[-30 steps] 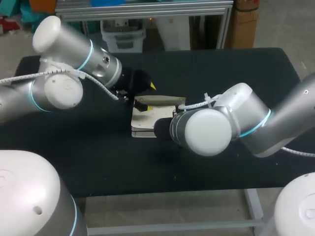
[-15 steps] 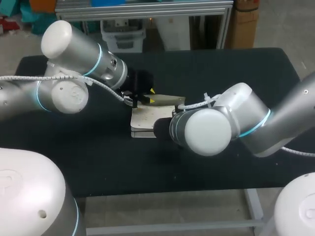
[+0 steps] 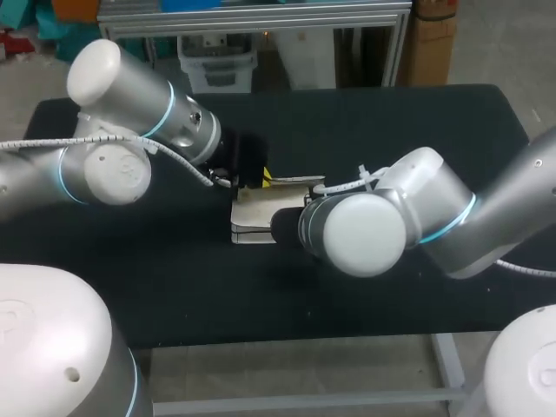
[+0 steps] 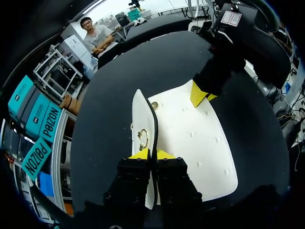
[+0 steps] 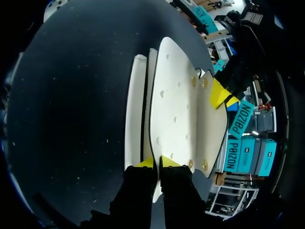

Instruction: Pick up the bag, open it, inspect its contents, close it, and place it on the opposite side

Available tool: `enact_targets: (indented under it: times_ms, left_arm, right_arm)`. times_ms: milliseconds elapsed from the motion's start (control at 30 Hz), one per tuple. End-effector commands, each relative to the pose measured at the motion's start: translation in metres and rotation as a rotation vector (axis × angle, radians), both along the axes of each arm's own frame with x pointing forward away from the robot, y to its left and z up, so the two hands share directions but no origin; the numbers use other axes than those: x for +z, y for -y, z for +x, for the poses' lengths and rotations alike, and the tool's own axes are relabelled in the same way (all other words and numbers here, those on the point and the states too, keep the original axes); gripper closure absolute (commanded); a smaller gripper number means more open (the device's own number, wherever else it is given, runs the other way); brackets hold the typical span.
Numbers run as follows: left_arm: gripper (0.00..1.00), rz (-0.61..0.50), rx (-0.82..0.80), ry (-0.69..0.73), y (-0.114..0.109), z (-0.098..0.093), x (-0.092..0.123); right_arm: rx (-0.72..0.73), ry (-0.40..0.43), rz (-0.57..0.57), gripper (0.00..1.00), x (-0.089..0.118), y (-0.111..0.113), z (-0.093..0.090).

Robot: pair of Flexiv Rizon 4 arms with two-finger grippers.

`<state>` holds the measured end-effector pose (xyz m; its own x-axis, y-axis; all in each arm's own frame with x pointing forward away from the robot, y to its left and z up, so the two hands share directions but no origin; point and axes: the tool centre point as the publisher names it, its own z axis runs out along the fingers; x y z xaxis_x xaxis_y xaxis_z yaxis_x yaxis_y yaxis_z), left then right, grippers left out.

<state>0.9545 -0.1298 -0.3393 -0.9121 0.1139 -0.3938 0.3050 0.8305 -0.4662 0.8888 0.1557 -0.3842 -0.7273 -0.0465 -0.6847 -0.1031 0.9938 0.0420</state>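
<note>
The white bag [image 3: 248, 215] lies mid-table between both arms. In the left wrist view my left gripper [image 4: 152, 153] is shut on the thin edge of the bag's raised flap [image 4: 142, 117], next to a gold ring clasp [image 4: 142, 138]. The bag's body [image 4: 195, 143] spreads out beside it. My right gripper [image 5: 156, 162] is shut on the edge of a white panel of the bag [image 5: 174, 109] at the opposite end. In the head view the left gripper [image 3: 263, 179] shows at the bag's far edge, while the right gripper is hidden behind its own wrist [image 3: 291, 226].
The black table [image 3: 391, 122] is bare to the right and front of the bag. Both arms' large elbows [image 3: 356, 233] sit out at the sides. The left arm's cable [image 3: 174, 156] loops above the table's left part.
My left gripper has gone from open to shut on the flap's edge. The flap now stands more edge-on. The right arm has not moved.
</note>
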Motion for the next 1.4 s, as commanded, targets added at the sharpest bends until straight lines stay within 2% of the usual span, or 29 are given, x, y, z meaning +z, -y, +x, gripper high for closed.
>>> enact_targets:
  times_ms: [33,600,900,1033,1400]
  left_arm:
    - [1.00,0.004,-0.018,-0.003,0.003,-0.009,-0.005]
    - [1.00,0.121,-0.101,-0.090,0.012,-0.017,-0.040]
    - [1.00,0.141,-0.121,-0.098,0.012,-0.016,-0.041]
    - [1.00,0.142,-0.130,-0.096,0.004,-0.019,-0.039]
    - [1.00,0.186,-0.192,-0.089,0.000,-0.028,-0.040]
  right_arm:
    - [-0.015,0.227,0.028,1.00,-0.006,0.000,0.000]
    - [-0.015,0.227,0.028,1.00,-0.006,0.000,0.000]
    - [-0.015,0.227,0.028,1.00,-0.006,0.000,0.000]
    - [-0.015,0.227,0.028,1.00,-0.006,0.000,0.000]
    - [-0.015,0.227,0.028,1.00,-0.006,0.000,0.000]
